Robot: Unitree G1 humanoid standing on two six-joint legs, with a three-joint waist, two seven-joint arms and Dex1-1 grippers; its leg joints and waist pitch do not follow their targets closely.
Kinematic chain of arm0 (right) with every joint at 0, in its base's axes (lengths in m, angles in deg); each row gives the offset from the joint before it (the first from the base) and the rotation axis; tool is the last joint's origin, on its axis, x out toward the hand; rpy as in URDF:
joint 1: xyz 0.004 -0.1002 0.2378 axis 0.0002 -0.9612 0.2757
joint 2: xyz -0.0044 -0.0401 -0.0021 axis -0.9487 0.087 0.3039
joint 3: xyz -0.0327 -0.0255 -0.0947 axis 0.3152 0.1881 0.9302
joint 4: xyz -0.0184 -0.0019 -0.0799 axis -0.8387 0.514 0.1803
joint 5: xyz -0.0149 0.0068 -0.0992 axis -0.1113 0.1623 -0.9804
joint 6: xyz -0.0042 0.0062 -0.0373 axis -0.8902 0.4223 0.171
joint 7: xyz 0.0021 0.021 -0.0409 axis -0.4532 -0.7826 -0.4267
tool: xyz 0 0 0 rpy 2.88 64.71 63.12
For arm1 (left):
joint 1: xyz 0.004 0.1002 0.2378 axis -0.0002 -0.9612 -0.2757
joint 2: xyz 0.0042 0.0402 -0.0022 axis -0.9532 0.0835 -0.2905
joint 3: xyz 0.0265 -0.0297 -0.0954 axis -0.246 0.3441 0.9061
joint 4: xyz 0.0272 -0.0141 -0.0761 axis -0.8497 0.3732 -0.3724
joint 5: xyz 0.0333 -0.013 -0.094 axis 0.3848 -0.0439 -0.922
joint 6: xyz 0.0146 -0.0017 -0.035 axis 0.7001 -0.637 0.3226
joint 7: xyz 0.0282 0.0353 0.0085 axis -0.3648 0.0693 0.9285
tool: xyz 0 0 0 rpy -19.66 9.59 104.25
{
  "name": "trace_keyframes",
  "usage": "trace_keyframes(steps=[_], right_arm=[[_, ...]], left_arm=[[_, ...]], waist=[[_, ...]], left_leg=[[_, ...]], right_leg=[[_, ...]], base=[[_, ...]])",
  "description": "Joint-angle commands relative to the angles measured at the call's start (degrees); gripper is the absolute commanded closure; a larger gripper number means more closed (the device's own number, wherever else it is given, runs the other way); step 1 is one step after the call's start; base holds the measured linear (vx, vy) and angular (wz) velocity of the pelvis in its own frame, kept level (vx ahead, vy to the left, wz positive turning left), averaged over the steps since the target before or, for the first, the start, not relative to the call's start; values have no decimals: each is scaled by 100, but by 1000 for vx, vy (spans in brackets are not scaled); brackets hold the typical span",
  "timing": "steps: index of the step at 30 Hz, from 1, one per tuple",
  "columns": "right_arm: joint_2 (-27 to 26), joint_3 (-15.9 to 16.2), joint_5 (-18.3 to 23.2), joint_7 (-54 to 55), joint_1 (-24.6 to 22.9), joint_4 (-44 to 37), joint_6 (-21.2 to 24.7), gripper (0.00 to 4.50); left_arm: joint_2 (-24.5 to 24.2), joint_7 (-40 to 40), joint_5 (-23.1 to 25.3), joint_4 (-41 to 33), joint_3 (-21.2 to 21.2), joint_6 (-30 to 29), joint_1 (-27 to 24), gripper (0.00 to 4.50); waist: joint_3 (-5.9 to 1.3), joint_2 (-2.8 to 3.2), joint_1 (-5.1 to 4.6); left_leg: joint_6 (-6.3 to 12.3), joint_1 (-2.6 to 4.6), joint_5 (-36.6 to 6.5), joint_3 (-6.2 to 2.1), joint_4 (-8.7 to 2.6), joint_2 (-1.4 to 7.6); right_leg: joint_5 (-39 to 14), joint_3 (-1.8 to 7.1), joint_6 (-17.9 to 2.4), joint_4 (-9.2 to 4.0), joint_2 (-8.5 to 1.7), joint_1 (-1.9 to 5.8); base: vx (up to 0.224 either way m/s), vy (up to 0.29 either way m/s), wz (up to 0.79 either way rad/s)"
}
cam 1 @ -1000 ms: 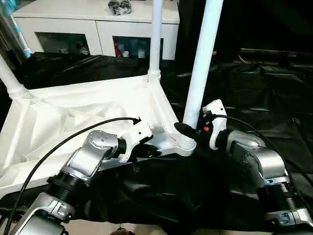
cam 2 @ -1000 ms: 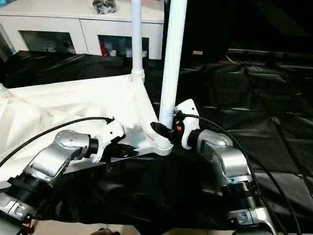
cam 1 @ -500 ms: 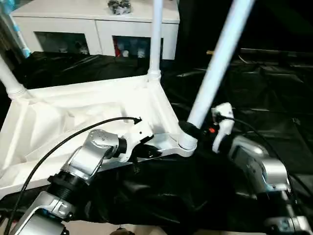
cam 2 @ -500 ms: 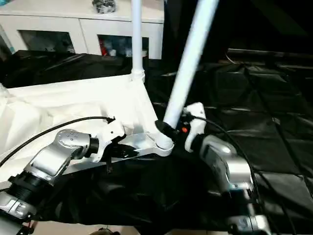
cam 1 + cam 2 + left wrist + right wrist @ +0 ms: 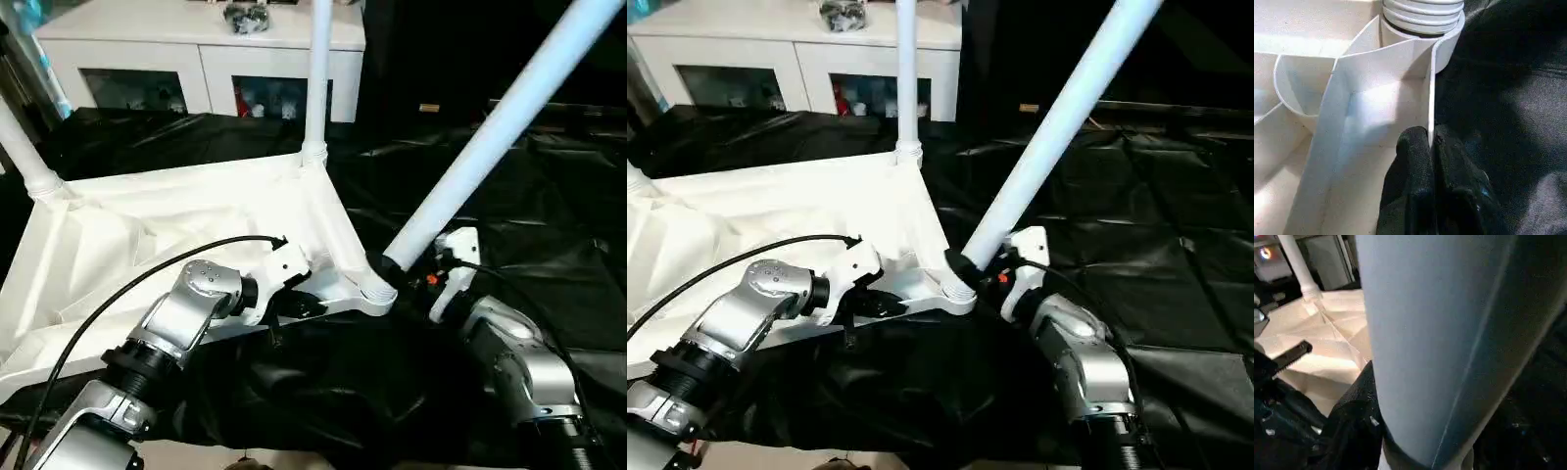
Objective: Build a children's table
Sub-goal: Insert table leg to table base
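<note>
Tabletop lies upside down on black sheet. Left gripper pinches its rim wall beside corner socket. Right gripper clamps tilted leg just above that socket.

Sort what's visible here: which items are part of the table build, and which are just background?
Part of the job:
- tabletop, upside down
- tilted leg in the right gripper
- two upright legs
- left gripper pinching the tabletop's edge

Just lying about:
- white cabinet
- black sheeting
</note>
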Motion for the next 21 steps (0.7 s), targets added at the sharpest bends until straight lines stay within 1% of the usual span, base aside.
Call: trace_keyframes(steps=[1, 4, 5, 6, 7, 8, 9, 10, 11, 13, 14, 15, 16, 17, 18, 19, 20, 21], right_arm=[[111, 354, -351, -37, -52, 315, 296, 262], [146, 509, -425, -142, 145, 516, 307, 262], [164, 571, -456, -199, 233, 630, 320, 262], [187, 644, -496, -261, 331, 759, 331, 262], [201, 712, -547, -339, 454, 921, 328, 262], [207, 754, -580, -390, 531, 1024, 322, 262], [207, 754, -580, -390, 531, 1024, 322, 262], [207, 754, -580, -390, 531, 1024, 322, 262], [216, 782, -594, -456, 589, 1085, 354, 262], [251, 839, -629, -602, 689, 1208, 355, 262], [292, 893, -698, -753, 854, 1432, 273, 262], [292, 893, -698, -753, 854, 1432, 273, 262], [301, 906, -730, -790, 934, 1542, 223, 262], [308, 924, -754, -828, 995, 1609, 174, 262], [315, 932, -760, -845, 1009, 1621, 164, 262], [328, 951, -759, -897, 1026, 1638, 151, 262], [370, 1032, -754, -1076, 1043, 1668, 126, 262], [374, 1041, -756, -1091, 1044, 1670, 123, 262]], left_arm=[[-170, 90, 234, 152, -19, -26, 141, 450], [-168, 41, 239, 157, -55, -3, 135, 450], [-155, 41, 242, 164, -67, -5, 130, 450], [-140, 40, 249, 176, -84, -2, 126, 450], [-143, 4, 241, 144, -105, -4, 108, 450], [-148, -24, 234, 119, -118, -5, 95, 450], [-148, -24, 234, 119, -118, -5, 95, 450], [-148, -24, 234, 119, -118, -5, 95, 450], [-155, -52, 220, 91, -124, -9, 85, 450], [-182, -103, 206, 51, -138, 1, 73, 450], [-227, -196, 186, 11, -158, 41, 64, 450], [-227, -196, 186, 11, -158, 41, 64, 450], [-243, -236, 185, -5, -163, 58, 62, 450], [-259, -278, 179, -20, -165, 79, 63, 450], [-265, -299, 175, -33, -168, 92, 62, 450], [-274, -341, 160, -54, -171, 121, 58, 450], [-302, -451, 114, -96, -175, 209, 48, 450], [-306, -460, 111, -100, -176, 217, 47, 450]], waist=[[-222, 35, -13], [-219, 36, -40], [-223, 19, -35], [-227, 7, -39], [-228, 5, -58], [-226, 10, -62], [-215, 17, -71], [-209, 21, -66], [-211, 16, -69], [-220, 7, -81], [-222, 17, -90], [-227, 3, -106], [-221, 2, -114], [-223, -24, -123], [-219, -8, -125], [-217, -84, -138], [-225, -64, -113], [-228, -59, -114]], left_leg=[[-433, 189, -2524, -299, -586, 484], [-464, 174, -2565, -313, -597, 486], [-455, 191, -2568, -308, -592, 485], [-431, 183, -2518, -309, -595, 485], [-419, 157, -2469, -313, -605, 482], [-417, 147, -2443, -319, -614, 482], [-424, 155, -2481, -314, -621, 485], [-448, 205, -2616, -299, -612, 487], [-456, 213, -2660, -299, -608, 486], [-453, 203, -2671, -311, -610, 484], [-454, 195, -2647, -316, -617, 490], [-437, 188, -2601, -308, -611, 485], [-421, 194, -2598, -298, -608, 486], [-403, 198, -2583, -288, -602, 485], [-386, 197, -2579, -291, -601, 485], [-358, 192, -2565, -279, -599, 488], [-328, 209, -2515, -281, -587, 491], [-324, 213, -2474, -280, -587, 498]], right_leg=[[-1885, 192, -1066, -571, -369, 33], [-1987, 198, -1017, -578, -377, 31], [-1992, 200, -1023, -581, -380, 19], [-1953, 198, -1040, -581, -385, 35], [-1899, 185, -1070, -575, -383, 55], [-1862, 179, -1072, -569, -381, 66], [-1872, 181, -1064, -577, -370, 49], [-1960, 195, -1062, -606, -369, 4], [-1993, 199, -1061, -610, -371, 3], [-2006, 193, -1075, -601, -376, 16], [-1940, 188, -1087, -593, -374, 25], [-1824, 189, -1121, -581, -367, 23], [-1781, 195, -1154, -590, -371, 14], [-1770, 197, -1165, -593, -367, 14], [-1794, 199, -1182, -592, -374, 15], [-1836, 195, -1171, -605, -370, 16], [-1889, 205, -1165, -598, -385, 7], [-1865, 206, -1173, -599, -385, 5]], base=[[0, 0, 0], [0, 0, 0], [0, 0, 0], [0, 0, 0], [0, 0, 0], [0, 0, 0], [0, 0, 0], [0, 0, 0], [0, 0, 0], [0, 0, 0], [0, 0, 0], [0, 0, 0], [0, 0, 0], [0, 0, 0], [0, 0, 0], [0, 0, 0], [0, 0, 0], [0, 0, 0]])
